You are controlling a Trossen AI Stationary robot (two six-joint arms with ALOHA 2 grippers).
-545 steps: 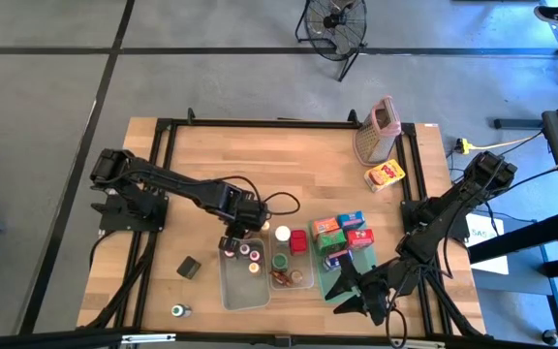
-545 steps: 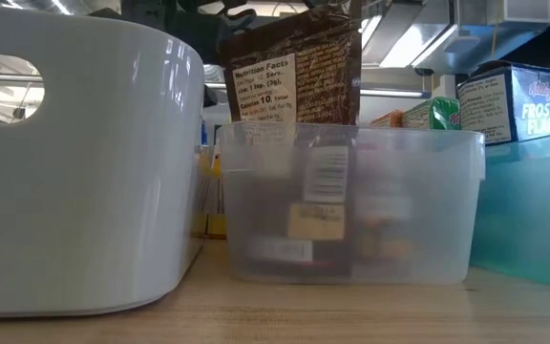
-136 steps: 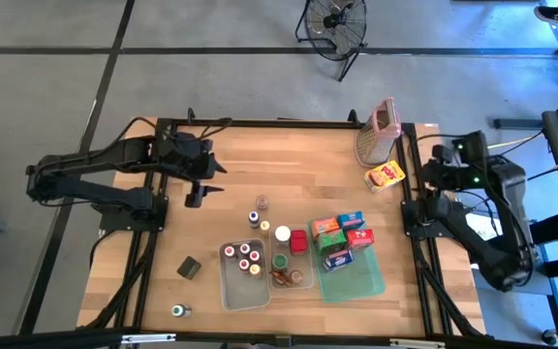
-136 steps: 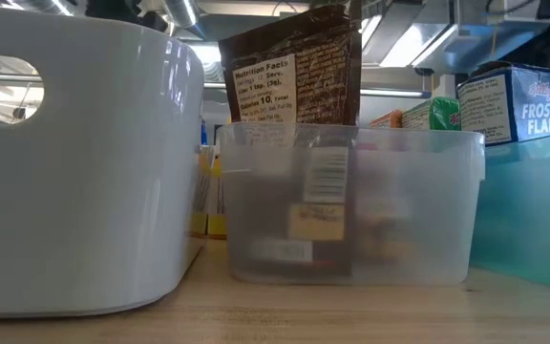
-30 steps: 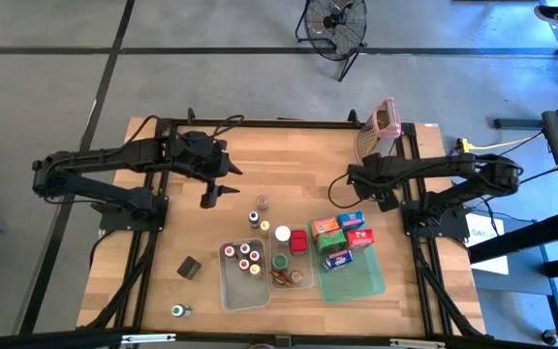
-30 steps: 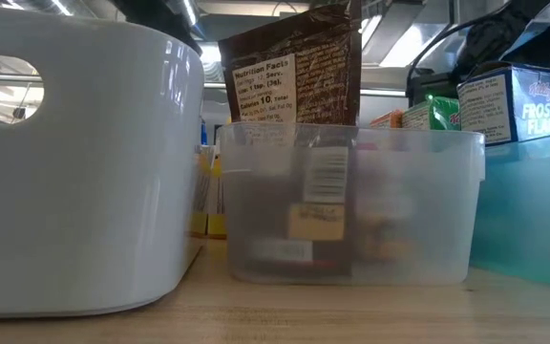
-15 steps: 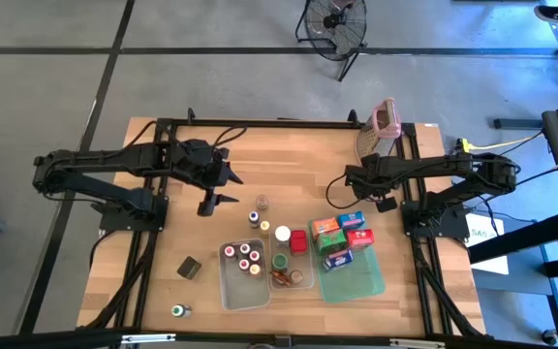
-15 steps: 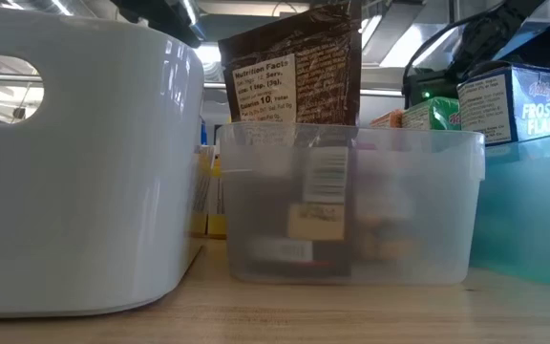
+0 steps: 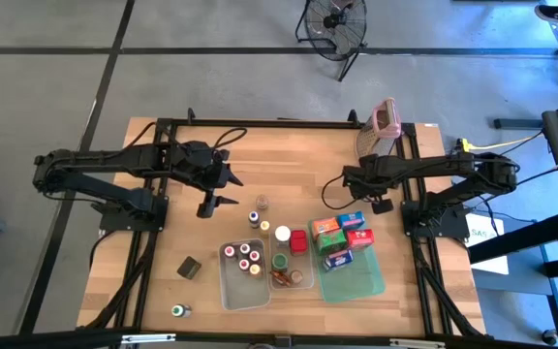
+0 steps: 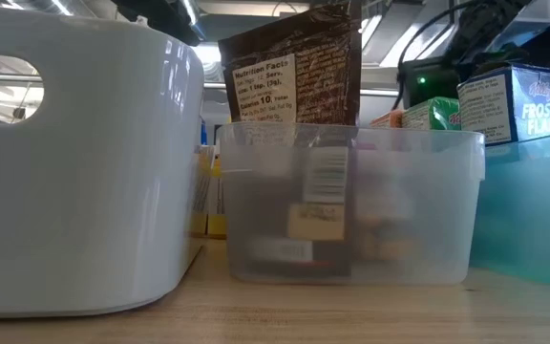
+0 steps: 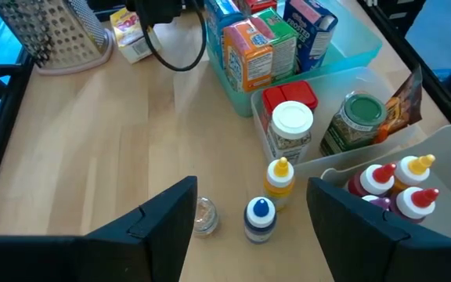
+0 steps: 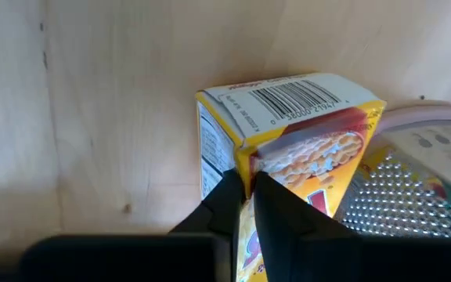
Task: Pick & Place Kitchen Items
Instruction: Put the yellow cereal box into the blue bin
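Observation:
A yellow cereal carton (image 12: 288, 117) (image 11: 131, 35) sits beside the metal grater (image 9: 378, 131) at the table's far right, and my right gripper (image 12: 247, 178) (image 9: 378, 199) is shut on it; the arm hides it in the high view. My left gripper (image 9: 223, 190) (image 11: 250, 186) hangs open above bare wood at mid-table, left of three small jars (image 9: 259, 213). More cartons (image 9: 342, 233) stand in the green tray (image 9: 356, 281). Red-capped bottles (image 9: 243, 260) stand in a clear tub (image 9: 231, 291). My right gripper pinches a thin yellow edge of the carton (image 12: 249, 168) between its two fingers, where a side panel meets the printed front. The fingers come steeply from above. The carton lies tilted against the grater's foot; whether it is clear of the table, I cannot tell.
A white-capped jar (image 9: 282, 234), a red-lidded one (image 9: 298, 240) and a small tub (image 9: 289, 273) stand between tub and tray. A dark cube (image 9: 189, 267) and a green-capped jar (image 9: 177, 310) lie near left. Bare wood lies at the far middle (image 9: 289, 155).
My right hand has shifted a long way toward the table's far edge and down onto the carton; in the low view its dark shape sits lower than before. The jars, tubs and tray stand as they did.

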